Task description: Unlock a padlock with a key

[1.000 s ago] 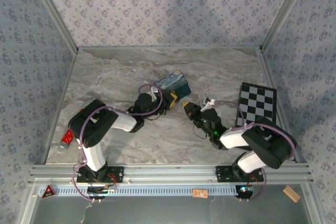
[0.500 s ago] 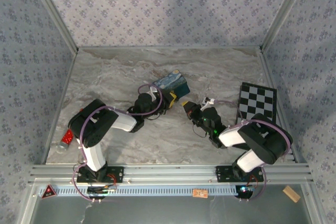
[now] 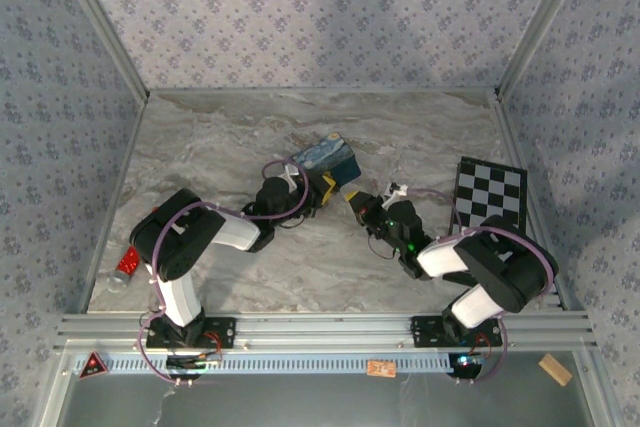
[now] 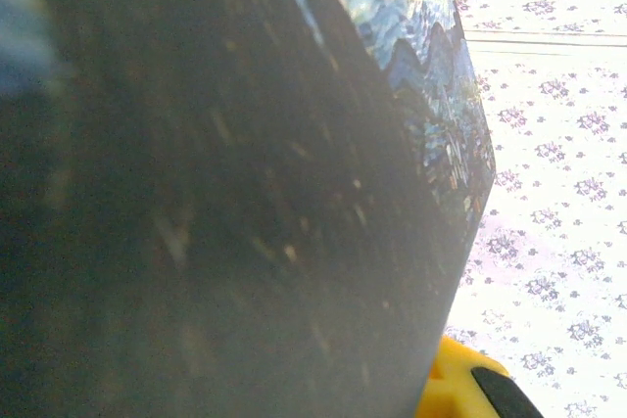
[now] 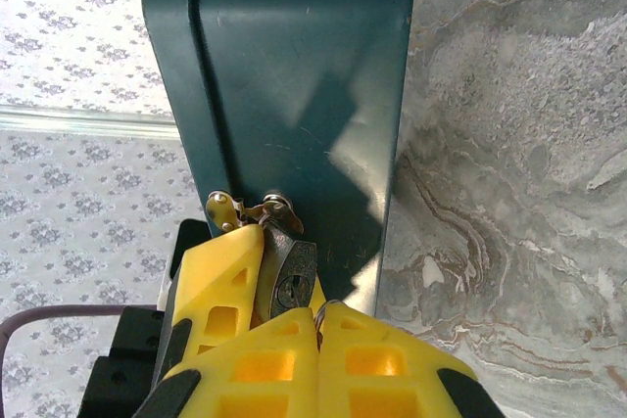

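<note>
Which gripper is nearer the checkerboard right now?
Right. The right gripper is left of the checkerboard, at the blue box. The left gripper is farther left, also against the box.

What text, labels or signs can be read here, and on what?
Nothing legible.
red triangle sticker on the front rail: marks too small to read.
orange tag on the same rail: too small to read.
padlock: no lettering visible.

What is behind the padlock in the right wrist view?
Behind the padlock is the dark side wall of the box, from whose hasp it hangs. The right gripper covers its lower edge, and no key can be made out there.
</note>
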### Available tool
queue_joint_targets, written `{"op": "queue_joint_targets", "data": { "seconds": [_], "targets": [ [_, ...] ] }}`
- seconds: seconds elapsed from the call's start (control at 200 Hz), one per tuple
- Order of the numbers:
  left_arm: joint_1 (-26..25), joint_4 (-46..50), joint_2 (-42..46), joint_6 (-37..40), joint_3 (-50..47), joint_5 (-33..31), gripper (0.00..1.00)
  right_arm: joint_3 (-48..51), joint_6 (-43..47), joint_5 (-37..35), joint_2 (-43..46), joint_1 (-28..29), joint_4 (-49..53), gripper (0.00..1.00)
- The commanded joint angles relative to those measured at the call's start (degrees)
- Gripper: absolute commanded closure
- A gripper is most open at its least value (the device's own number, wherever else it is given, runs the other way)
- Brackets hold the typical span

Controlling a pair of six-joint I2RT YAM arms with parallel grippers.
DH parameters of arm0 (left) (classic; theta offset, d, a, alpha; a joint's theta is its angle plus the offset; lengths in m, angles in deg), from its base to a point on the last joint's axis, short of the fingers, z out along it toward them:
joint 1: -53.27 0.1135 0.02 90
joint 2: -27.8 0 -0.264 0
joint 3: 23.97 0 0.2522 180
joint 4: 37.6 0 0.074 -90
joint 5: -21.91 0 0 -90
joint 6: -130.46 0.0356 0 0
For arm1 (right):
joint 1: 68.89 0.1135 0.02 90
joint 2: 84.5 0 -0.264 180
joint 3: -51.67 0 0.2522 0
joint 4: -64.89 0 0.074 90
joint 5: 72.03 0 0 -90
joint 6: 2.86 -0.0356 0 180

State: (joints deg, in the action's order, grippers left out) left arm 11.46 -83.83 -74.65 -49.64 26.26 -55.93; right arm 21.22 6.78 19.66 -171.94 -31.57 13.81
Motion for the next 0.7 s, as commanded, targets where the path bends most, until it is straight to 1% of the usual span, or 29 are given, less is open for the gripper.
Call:
{"op": "queue_joint_targets", "data": {
  "seconds": [0.0,0.21,0.36,0.565,0.695],
  "targets": [
    [-2.8,-5.59,0.26,0.26,3.78,7.91,0.99,-2.44,-0.32,2.47,-0.21,-0.91,2.15,1.0],
    [-3.09,-7.02,-0.45,0.11,4.21,8.49,1.0,-3.6,-1.32,4.69,-0.65,-1.04,2.79,1.0],
    [-3.27,-7.66,-0.75,-0.13,4.62,8.83,1.0,-3.74,-2.26,5.26,-1.74,-1.43,1.24,1.0],
    [-3.38,-6.82,-0.47,0.3,4.66,9.1,1.0,-3.56,-2.13,5.64,-2.28,-1.95,0.87,1.0],
    [-3.69,-5.1,-0.64,1.09,5.21,9.45,1.0,-4.77,-1.35,6.18,-0.93,-1.8,2.06,1.0]
  ]
}}
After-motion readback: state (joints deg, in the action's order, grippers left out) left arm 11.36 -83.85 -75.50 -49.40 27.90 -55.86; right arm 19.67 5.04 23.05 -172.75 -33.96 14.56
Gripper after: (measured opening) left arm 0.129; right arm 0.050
